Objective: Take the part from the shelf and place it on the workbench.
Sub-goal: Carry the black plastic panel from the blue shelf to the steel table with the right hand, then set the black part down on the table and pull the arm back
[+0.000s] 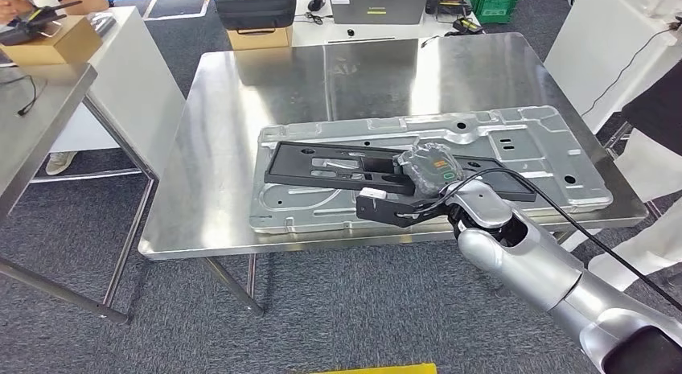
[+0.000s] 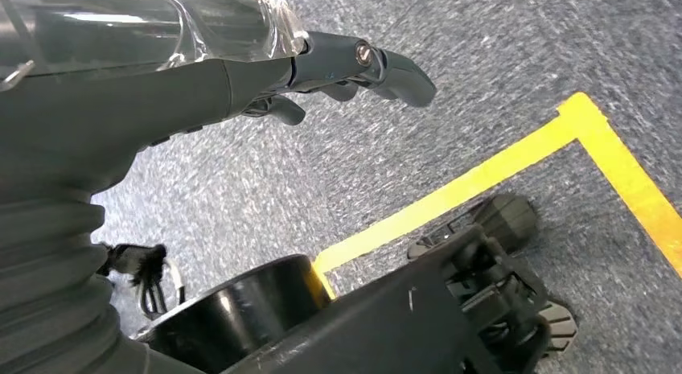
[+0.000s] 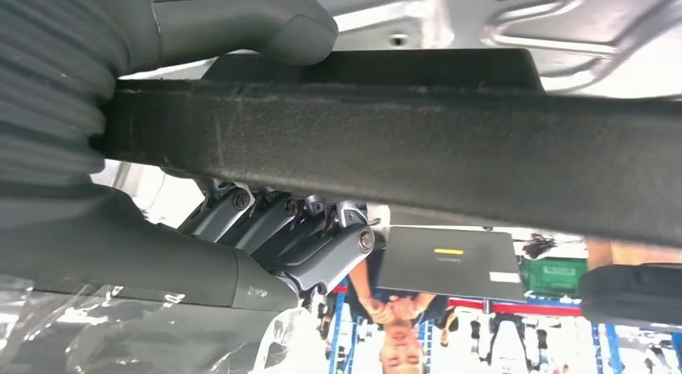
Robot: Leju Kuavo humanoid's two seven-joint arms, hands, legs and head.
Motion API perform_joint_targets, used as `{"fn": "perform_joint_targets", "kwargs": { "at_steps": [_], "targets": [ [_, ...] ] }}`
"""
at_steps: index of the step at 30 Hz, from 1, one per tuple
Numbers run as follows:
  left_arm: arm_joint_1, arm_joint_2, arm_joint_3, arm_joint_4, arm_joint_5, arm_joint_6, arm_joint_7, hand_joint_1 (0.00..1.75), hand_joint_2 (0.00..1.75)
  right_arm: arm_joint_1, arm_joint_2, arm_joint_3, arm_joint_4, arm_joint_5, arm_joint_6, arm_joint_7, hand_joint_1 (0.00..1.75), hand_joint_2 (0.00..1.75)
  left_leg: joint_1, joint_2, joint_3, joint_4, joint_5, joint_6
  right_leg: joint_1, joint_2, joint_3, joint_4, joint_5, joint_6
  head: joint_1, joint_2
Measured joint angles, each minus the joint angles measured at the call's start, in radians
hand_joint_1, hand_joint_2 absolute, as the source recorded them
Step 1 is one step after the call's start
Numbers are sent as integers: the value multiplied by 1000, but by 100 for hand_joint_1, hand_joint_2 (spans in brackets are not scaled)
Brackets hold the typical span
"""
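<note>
We look down on the steel workbench (image 1: 241, 117), whose far half is bare metal, with open room out to its left edge. On its near half lies a wide silver stamped panel (image 1: 523, 145), its front edge running close along the bench's near edge and its right end reaching almost to the right corner. Above that panel is the long black part (image 1: 322, 166), held up, angled slightly, its left end almost at the panel's left edge. Our right hand (image 1: 430, 169) grips the part's right portion: in the right wrist view the thumb (image 3: 273, 24) lies on one side and the fingers (image 3: 322, 237) curl under the other. Our left hand (image 2: 354, 68) hangs over the carpet, holding nothing, fingers loosely extended, near a yellow floor line (image 2: 482, 181).
</note>
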Motion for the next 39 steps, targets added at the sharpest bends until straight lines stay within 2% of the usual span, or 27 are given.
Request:
{"fn": "perform_joint_targets", "kwargs": {
  "at_steps": [1, 3, 5, 6, 7, 8, 9, 11, 13, 16, 18, 19, 21, 22, 23, 24, 25, 27, 28, 29, 30, 32, 33, 35, 37, 38, 39],
  "targets": [
    [3, 0, 0, 0, 0, -1, 1, 0, 175, 0, -1, -2, -1, -3, -1, 4, 175, 175, 4, -7, 8, -9, 3, -2, 0, -4, 4, 0, -4, 4, 1, 0],
    [7, -1, 0, 0, 1, -1, 4, 0, 175, -2, -7, -5, -3, -9, -3, 10, 175, 175, 13, -23, 26, -29, 10, -4, 0, 30, -7, 40, -32, 9, 2, 0],
    [4, -2, 0, 0, 1, -2, 5, 0, 175, -2, -17, -6, -3, -11, -4, 12, 175, 175, 17, -39, 36, -35, 12, -3, -1, 82, -71, 169, -90, 12, 4, 0],
    [3, -3, 0, 0, 1, -2, 5, 0, 175, 1, -22, -6, -3, -12, -4, 12, 175, 175, 17, -46, 37, -33, 11, -2, -1, 94, -114, 243, -114, 15, 5, 0],
    [3, -4, 0, 0, 1, -2, 5, 0, 175, 5, -26, -6, -3, -12, -4, 12, 175, 175, 19, -55, 37, -31, 8, -3, -2, 99, -149, 294, -121, 18, 6, 0],
    [4, -5, 0, 0, 1, -3, 5, 0, 175, 8, -29, -6, -3, -12, -3, 12, 175, 175, 21, -63, 38, -26, 4, -5, -4, 100, -167, 306, -107, 22, 6, 0],
    [5, -6, 0, 0, 1, -3, 5, 0, 175, 9, -32, -6, -3, -12, -3, 12, 175, 175, 24, -70, 38, -20, -2, -10, -7, 100, -164, 275, -75, 27, 6, 0],
    [6, -6, 0, 0, 1, -2, 5, 0, 175, 7, -34, -6, -3, -12, -3, 12, 175, 175, 31, -81, 38, 1, -19, -23, -15, 101, -113, 138, 5, 39, 7, 0],
    [5, -4, 0, 0, 1, -2, 5, 0, 175, 6, -36, -5, -3, -12, -3, 12, 175, 175, 31, -86, 32, 22, -37, -35, -20, 108, -75, 46, 40, 37, 7, 0],
    [7, -3, 0, 0, 1, -2, 5, 0, 175, 7, -36, -5, -3, -12, -3, 12, 175, 175, 31, -88, 27, 30, -46, -42, -19, 111, -71, 34, 37, 16, 7, 0],
    [7, -3, 0, 0, 1, -2, 5, 0, 175, 4, -36, -5, -3, -12, -3, 13, 175, 175, 35, -86, 8, 74, -73, -53, -21, 111, -69, 33, 36, 6, 6, 0],
    [7, -2, 0, 0, 1, -2, 5, 0, 175, 2, -37, -5, -3, -12, -3, 13, 175, 175, 39, -85, -17, 129, -101, -61, -22, 110, -68, 33, 35, 3, 6, 0],
    [7, -2, 0, 0, 3, -2, 5, 0, 175, 1, -37, -6, -3, -12, 1, 14, 175, 175, 45, -84, -91, 279, -161, -73, -22, 110, -67, 32, 33, -1, 5, 0],
    [6, -3, 0, 0, 4, -2, 5, 0, 175, 1, -37, -5, -3, -12, 5, 15, 175, 175, 47, -84, -123, 336, -177, -74, -22, 110, -67, 33, 32, -1, 4, 0],
    [5, -3, 1, 0, 5, -2, 5, 0, 175, 1, -37, -5, -3, -12, 8, 16, 175, 175, 47, -83, -139, 357, -175, -73, -22, 111, -65, 33, 30, -1, 4, 0],
    [5, -3, 1, 0, 6, -3, 6, 0, 175, 0, -38, -5, -4, -12, 12, 17, 175, 175, 46, -84, -135, 335, -154, -68, -20, 111, -62, 32, 28, -1, 4, 0],
    [4, -3, 1, 0, 5, -3, 8, 0, 175, -3, -38, -5, -5, -12, 14, 19, 175, 175, 43, -84, -110, 274, -117, -59, -18, 111, -58, 32, 27, -1, 4, 0],
    [4, -1, 1, 0, 5, -3, 10, 0, 175, -11, -39, -5, -9, -12, 18, 25, 175, 175, 29, -82, -38, 115, -42, -28, -15, 111, -49, 27, 24, 0, 4, 0],
    [3, 0, 1, 0, 5, -3, 11, 0, 175, -14, -41, -5, -11, -13, 19, 28, 175, 175, 23, -79, -11, 58, -22, -15, -15, 111, -47, 23, 23, 2, 4, 0],
    [3, 0, 1, 0, 6, -3, 12, 0, 175, -17, -44, -5, -11, -14, 21, 30, 175, 175, 17, -77, 4, 27, -15, -9, -16, 111, -45, 20, 22, 4, 4, 0],
    [2, 0, 1, 0, 6, -2, 14, 0, 175, -18, -47, -5, -11, -14, 23, 31, 175, 175, 14, -75, 9, 17, -17, -9, -16, 111, -45, 18, 22, 7, 4, 0],
    [3, -1, 2, 0, 8, -3, 20, 0, 175, -20, -52, -5, -12, -15, 25, 33, 175, 175, 17, -74, 18, 4, -12, -18, -15, 110, -45, 22, 17, 14, 4, 0],
    [3, -1, 3, 0, 10, -4, 23, 0, 175, -23, -54, -5, -13, -15, 25, 35, 175, 175, 20, -74, 22, -3, -10, -18, -13, 109, -53, 43, 2, 16, 4, 0],
    [4, -2, 4, 0, 16, -5, 27, 0, 175, -31, -60, -6, -14, -16, 25, 39, 175, 175, 25, -75, 29, -10, -8, -16, -11, 109, -102, 152, -57, 16, 6, 0],
    [6, -3, 5, 0, 20, -7, 28, 0, 175, -33, -65, -5, -14, -20, 26, 43, 175, 175, 26, -77, 30, -10, -11, -11, -9, 109, -176, 296, -113, 19, 6, 0],
    [7, -4, 5, 0, 20, -7, 27, 0, 175, -32, -68, -5, -14, -21, 26, 45, 175, 175, 27, -78, 31, -9, -13, -12, -9, 109, -199, 333, -117, 22, 6, 0],
    [9, -4, 5, 0, 21, -8, 28, 0, 175, -32, -70, -5, -14, -22, 26, 46, 175, 175, 28, -80, 32, -7, -15, -13, -11, 108, -202, 327, -101, 25, 6, 0]
  ]
}}
